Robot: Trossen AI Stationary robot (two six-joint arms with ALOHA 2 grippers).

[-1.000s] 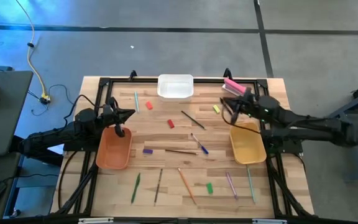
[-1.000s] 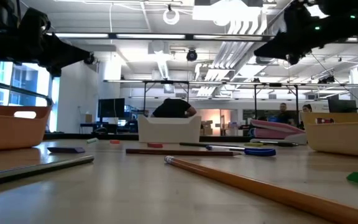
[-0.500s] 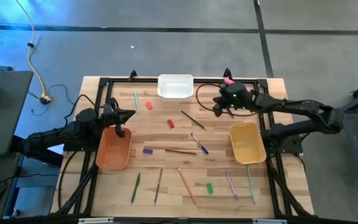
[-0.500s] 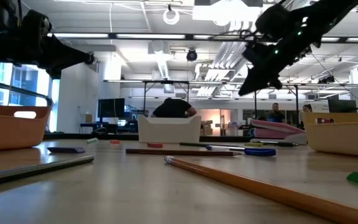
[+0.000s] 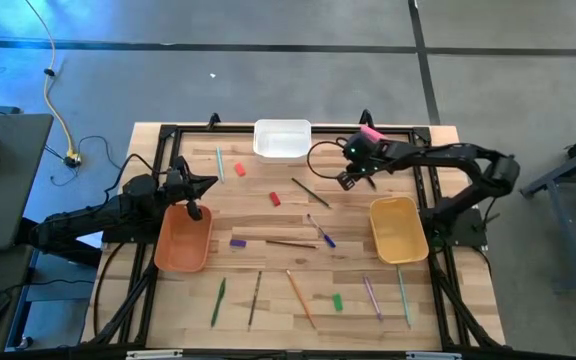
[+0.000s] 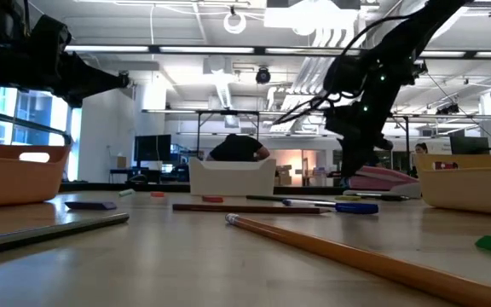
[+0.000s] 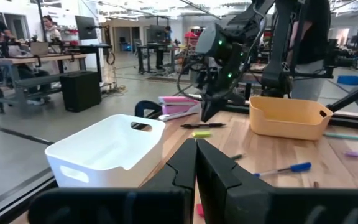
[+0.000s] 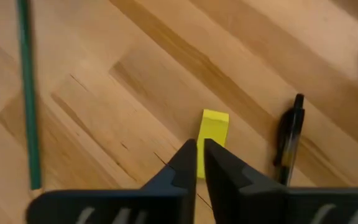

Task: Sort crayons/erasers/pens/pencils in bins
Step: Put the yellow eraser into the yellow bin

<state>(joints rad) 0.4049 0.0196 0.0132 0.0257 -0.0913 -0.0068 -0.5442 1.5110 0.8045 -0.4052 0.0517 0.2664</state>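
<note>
The right gripper [image 5: 346, 180] hangs over the far right part of the table [image 5: 268, 300], between the white bin [image 5: 282, 139] and the yellow bin [image 5: 398, 229]. Its fingers [image 8: 185, 163] stand only a narrow slit apart and hold nothing. In the right wrist view the yellow eraser [image 8: 212, 134] lies on the wood straight ahead of the fingertips, just beyond them, with its near end between the two tips; whether they touch it cannot be told. A black pen [image 8: 288, 138] lies just beside the eraser, and a green pencil [image 8: 28, 93] lies well apart on the other side.

The pink block [image 5: 372, 133] sits near the table's far edge, behind the right gripper.

The left gripper [image 5: 190, 186] waits above the far end of the orange bin [image 5: 181, 242], its fingers [image 7: 182, 163] pressed together and empty.
</note>
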